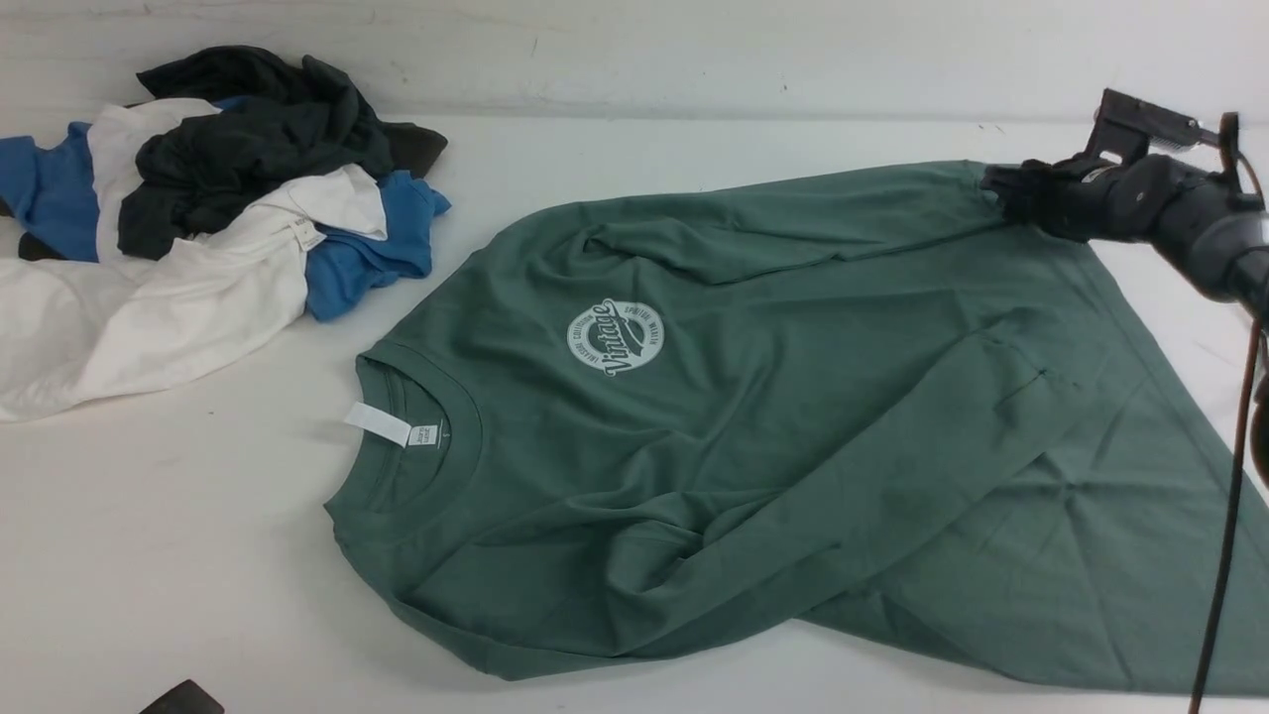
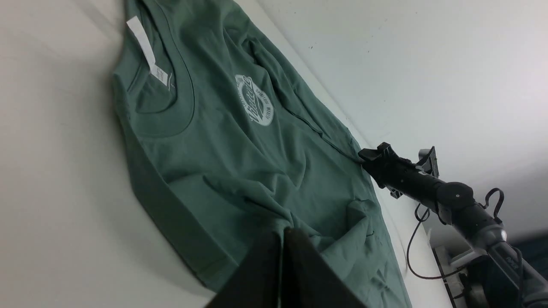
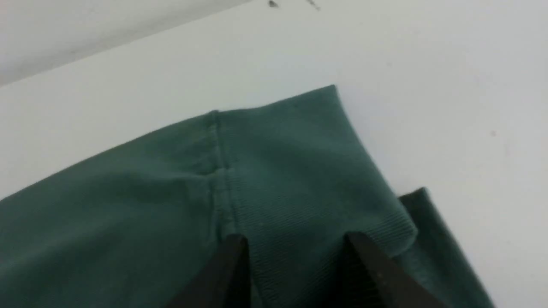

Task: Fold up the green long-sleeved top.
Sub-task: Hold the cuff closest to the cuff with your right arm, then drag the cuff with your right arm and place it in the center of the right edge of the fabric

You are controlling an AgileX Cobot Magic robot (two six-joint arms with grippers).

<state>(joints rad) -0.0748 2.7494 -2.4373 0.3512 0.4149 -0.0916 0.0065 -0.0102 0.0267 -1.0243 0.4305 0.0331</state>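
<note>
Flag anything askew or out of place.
The green long-sleeved top lies diagonally and rumpled, its white neck tag flipped out over the collar. A heap of blue, white and black garments sits crumpled far left.

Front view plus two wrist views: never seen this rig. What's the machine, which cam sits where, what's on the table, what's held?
It is a two-armed robot; each arm ends in a claw. The front view looks forward from between the arms; each wrist view comes from a camera on one arm's wrist. On the white table lie a green long-sleeved top, spread out, and at back left a pile of blue, white and black clothes. The right claw is open, its fingers either side of the top's ribbed sleeve cuff, not pinching it. The left claw looks shut, with nothing between its fingers. So nothing is held.
</note>
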